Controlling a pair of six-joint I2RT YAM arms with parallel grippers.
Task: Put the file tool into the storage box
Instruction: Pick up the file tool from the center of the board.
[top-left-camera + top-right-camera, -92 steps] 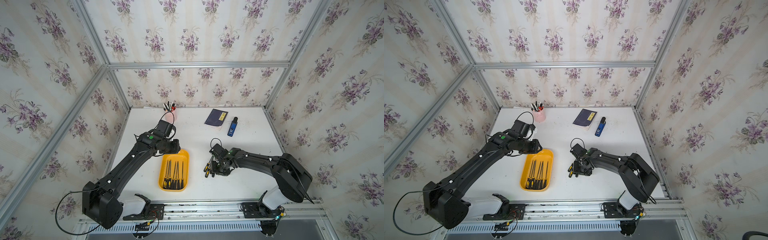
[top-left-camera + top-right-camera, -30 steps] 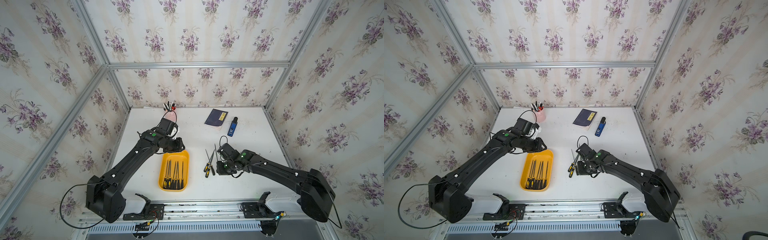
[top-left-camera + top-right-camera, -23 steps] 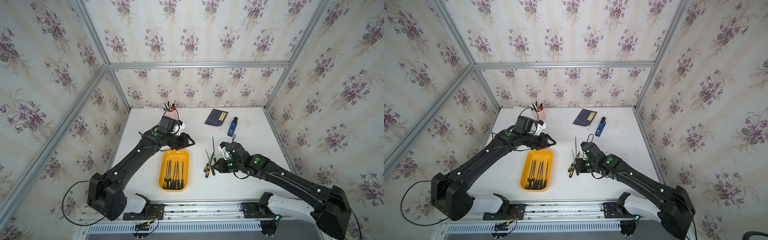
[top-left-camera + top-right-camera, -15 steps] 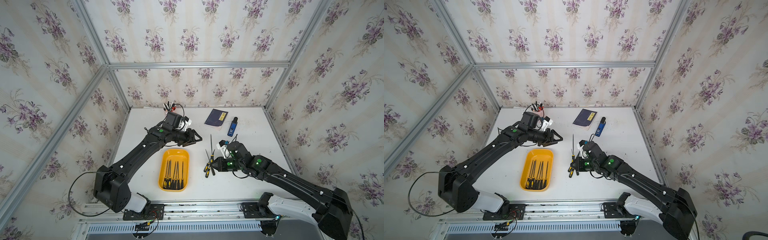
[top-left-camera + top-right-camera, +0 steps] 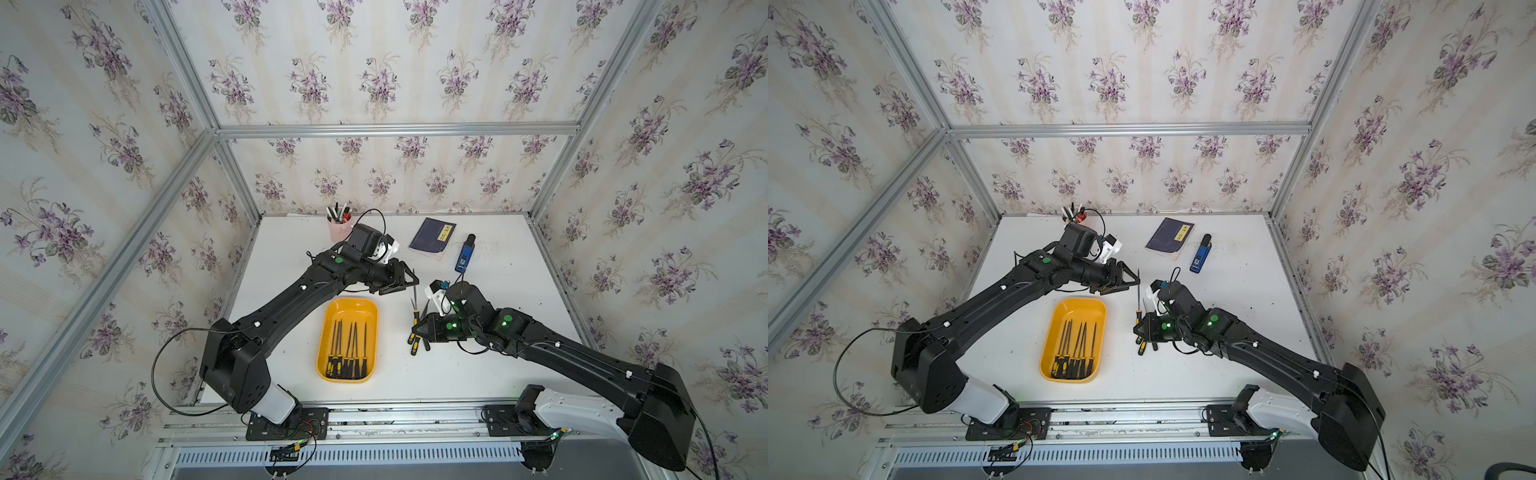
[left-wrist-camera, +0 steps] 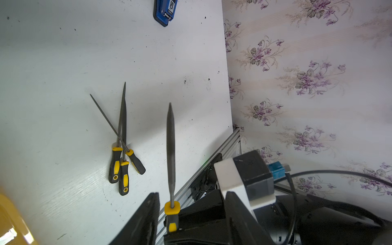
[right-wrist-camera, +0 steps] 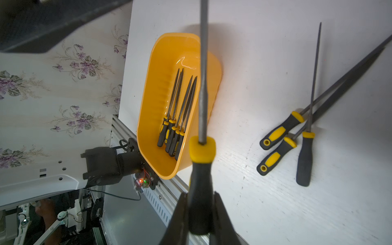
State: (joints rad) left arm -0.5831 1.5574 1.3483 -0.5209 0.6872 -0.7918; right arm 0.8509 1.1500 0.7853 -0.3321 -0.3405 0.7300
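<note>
Right wrist view: file tool (image 7: 203, 95) is clamped at handle by right gripper (image 7: 200, 196), lifted beside storage box (image 7: 148, 84). Left gripper (image 5: 405, 279) is held close by file blade, jaws apart.

The left arm reaches out long and low from its base, forearm nearly level. The left hand (image 5: 409, 281) points sideways toward the right arm, its jaws standing apart. The right arm stretches in from its own base, elbow bent and wrist turned inward. The right hand (image 5: 417, 329) sits just short of the left hand, clamped on the handle of a file tool (image 7: 201, 148) whose blade rises toward the left hand's tips.
</note>
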